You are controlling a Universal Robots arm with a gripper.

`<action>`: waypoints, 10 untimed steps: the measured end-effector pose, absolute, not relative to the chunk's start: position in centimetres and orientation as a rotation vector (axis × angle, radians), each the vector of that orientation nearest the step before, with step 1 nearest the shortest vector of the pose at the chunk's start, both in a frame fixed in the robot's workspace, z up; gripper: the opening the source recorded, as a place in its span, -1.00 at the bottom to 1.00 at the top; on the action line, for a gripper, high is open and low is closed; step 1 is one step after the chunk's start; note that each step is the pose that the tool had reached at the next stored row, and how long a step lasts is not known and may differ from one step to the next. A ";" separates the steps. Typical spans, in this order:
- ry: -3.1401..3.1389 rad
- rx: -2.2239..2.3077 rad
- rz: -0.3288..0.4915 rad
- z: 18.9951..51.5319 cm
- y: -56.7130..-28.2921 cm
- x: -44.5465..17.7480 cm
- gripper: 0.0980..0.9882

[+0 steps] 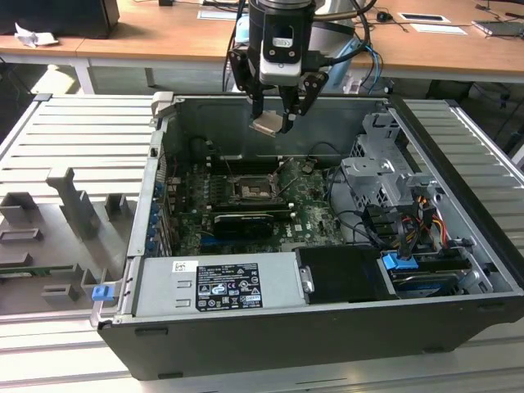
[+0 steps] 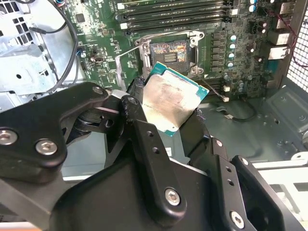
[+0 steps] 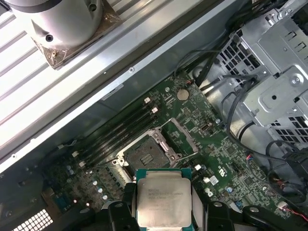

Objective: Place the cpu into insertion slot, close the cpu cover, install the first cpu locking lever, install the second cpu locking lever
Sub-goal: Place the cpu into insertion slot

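Cpu [image 2: 169, 101] gripped by its edges between closed fingers [image 2: 142, 130] of gripper [image 1: 275, 116], hanging above insertion slot [image 3: 148, 153], apart from it. Slot bare; cpu cover [image 3: 185, 138] swung open beside slot. Green board [image 1: 315, 214] around slot, inside computer case [image 1: 270, 344].

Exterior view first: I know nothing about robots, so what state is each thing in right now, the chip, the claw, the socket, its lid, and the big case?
cpu, lifted clear of the board, not yet in the socket.
gripper, shut on the cpu, fingers on two opposite edges.
insertion slot, empty and uncovered.
cpu cover, swung open beside the insertion slot.
computer case, open, its inside exposed.
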State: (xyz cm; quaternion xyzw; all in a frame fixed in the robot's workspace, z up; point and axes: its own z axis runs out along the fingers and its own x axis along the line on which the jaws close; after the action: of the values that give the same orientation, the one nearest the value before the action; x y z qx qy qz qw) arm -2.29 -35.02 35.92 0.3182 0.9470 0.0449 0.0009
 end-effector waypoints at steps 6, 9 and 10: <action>2.962 1.029 0.141 35.9 -35.0 -2.3 0.00; 2.956 1.044 0.141 35.9 -35.0 -2.3 0.00; 2.954 1.049 0.141 35.9 -35.0 -2.3 0.00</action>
State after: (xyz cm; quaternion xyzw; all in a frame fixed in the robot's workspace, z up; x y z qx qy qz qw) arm -2.29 -35.02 35.89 0.3342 0.9414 0.0448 0.0017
